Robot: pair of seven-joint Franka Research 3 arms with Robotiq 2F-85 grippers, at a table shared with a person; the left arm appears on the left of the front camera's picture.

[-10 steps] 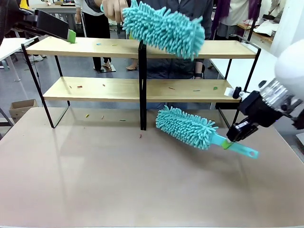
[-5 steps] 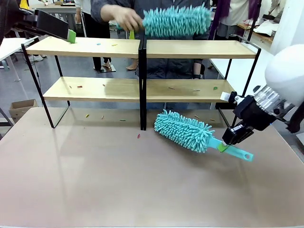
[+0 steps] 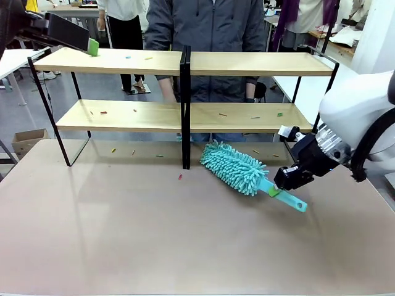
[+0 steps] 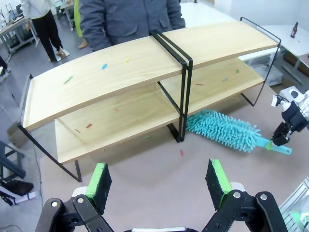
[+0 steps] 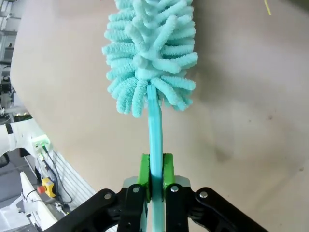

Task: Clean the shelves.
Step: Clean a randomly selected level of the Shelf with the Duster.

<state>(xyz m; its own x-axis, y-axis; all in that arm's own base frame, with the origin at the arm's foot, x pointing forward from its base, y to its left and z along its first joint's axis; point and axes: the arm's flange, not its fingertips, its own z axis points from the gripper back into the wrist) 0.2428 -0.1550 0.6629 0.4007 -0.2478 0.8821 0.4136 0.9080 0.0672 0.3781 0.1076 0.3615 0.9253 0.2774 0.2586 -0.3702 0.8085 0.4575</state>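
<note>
**Grey jacket at the far side**

A person in a grey zip jacket (image 3: 210, 24) stands at the far edge of the tan table (image 3: 154, 240). Farther back stands a second person in a white top and dark trousers (image 3: 125, 28). A cardboard box (image 3: 26, 140) sits on the floor at left, below a white table (image 3: 11, 61). A dark bottle (image 4: 294, 30) stands on another white table (image 4: 289, 46).

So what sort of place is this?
Probably a lab or workshop: light wooden two-tier shelves in a black metal frame sit on a beige table, with white worktables and a brown cardboard box beyond.
</note>
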